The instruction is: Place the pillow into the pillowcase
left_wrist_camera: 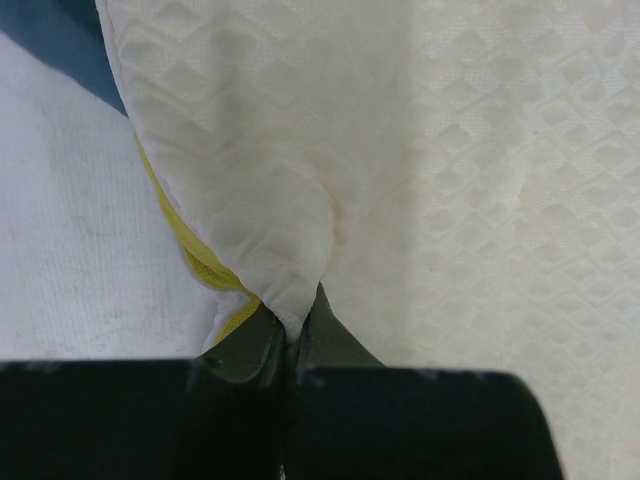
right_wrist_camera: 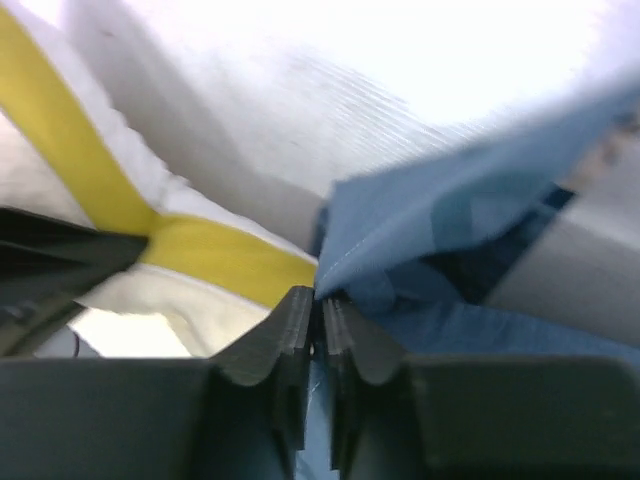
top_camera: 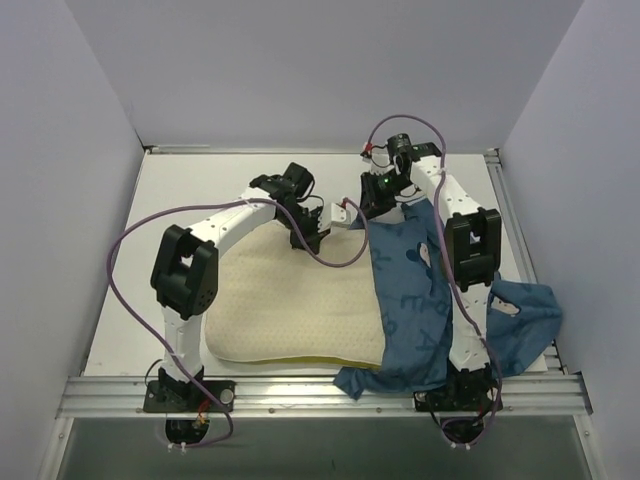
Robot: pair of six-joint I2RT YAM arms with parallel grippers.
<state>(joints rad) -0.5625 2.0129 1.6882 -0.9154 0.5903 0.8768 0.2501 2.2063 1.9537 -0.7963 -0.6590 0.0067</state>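
Observation:
The cream quilted pillow (top_camera: 295,300) lies flat in the middle of the table, yellow piping along its near edge. Its right part lies on top of the blue printed pillowcase (top_camera: 415,300). My left gripper (top_camera: 312,237) is at the pillow's far edge, shut on a pinch of its cream cloth (left_wrist_camera: 290,290) beside the yellow piping (left_wrist_camera: 205,270). My right gripper (top_camera: 362,222) is at the pillowcase's far left corner, shut on the blue hem (right_wrist_camera: 400,230), next to the pillow's yellow band (right_wrist_camera: 210,255).
Part of the pillowcase (top_camera: 525,315) trails off to the right behind the right arm. White walls close the table on three sides. A metal rail (top_camera: 320,395) runs along the near edge. Purple cables loop from both arms.

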